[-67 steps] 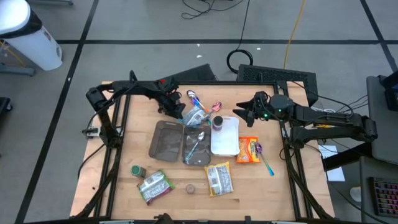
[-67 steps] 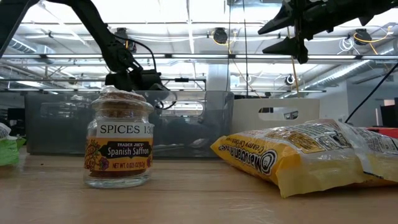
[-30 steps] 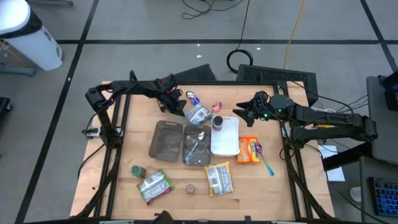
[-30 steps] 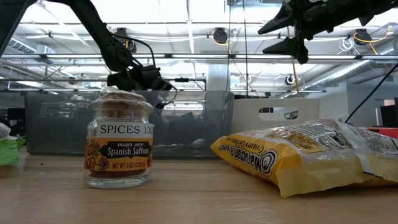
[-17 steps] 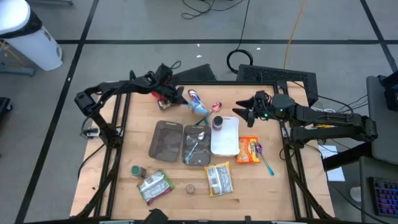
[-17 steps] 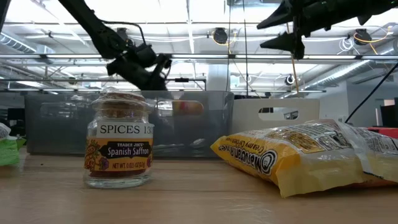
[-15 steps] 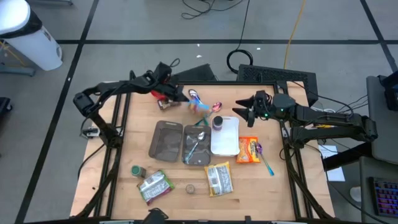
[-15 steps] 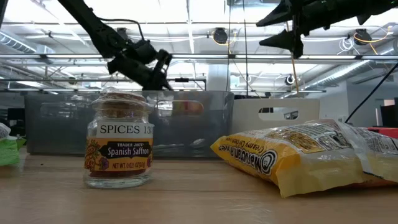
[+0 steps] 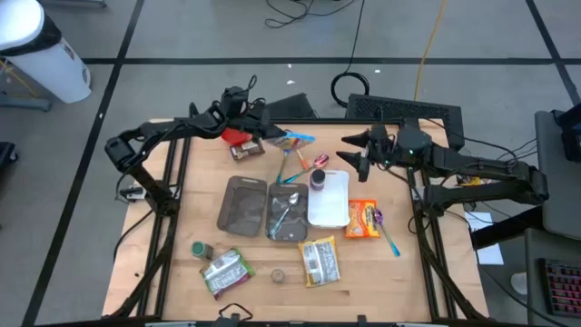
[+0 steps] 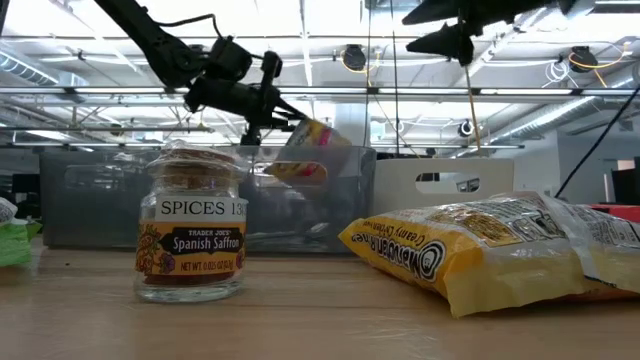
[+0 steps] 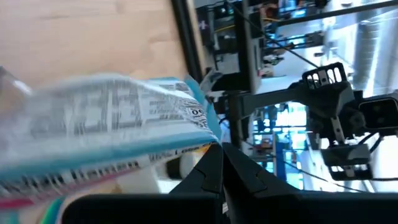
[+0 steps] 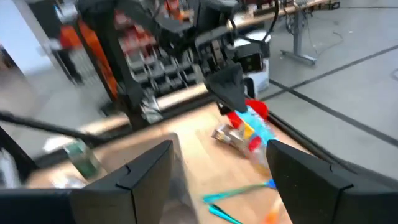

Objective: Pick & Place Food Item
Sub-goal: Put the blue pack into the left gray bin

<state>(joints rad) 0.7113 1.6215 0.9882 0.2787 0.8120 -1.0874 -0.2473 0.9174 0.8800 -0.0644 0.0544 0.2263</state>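
Since a second ago the left arm has swung up and back toward the far edge of the desk (image 9: pixel 186 213), carrying the snack packet (image 9: pixel 292 140) away from the trays. The left pincer (image 9: pixel 263 133) is clamped tight on one end of that packet, which hangs in the air above the far part of the desk, tilted, its blue and orange print showing. In the low view the packet (image 10: pixel 305 150) dangles from the left pincer (image 10: pixel 285 108) above the grey bin (image 10: pixel 300 200) behind the spice jar (image 10: pixel 191 225). The left wrist view shows the packet (image 11: pixel 106 127) lying across the closed fingers (image 11: pixel 211 177).

The right pincer (image 9: pixel 349 153) hovers above the desk's far right side near the white tray (image 9: pixel 329 204), its fingers (image 12: pixel 311 174) spread wide and holding nothing. Below lie the dark tray (image 9: pixel 241 203), a yellow bag (image 9: pixel 320 260) and an orange packet (image 9: pixel 363 219).
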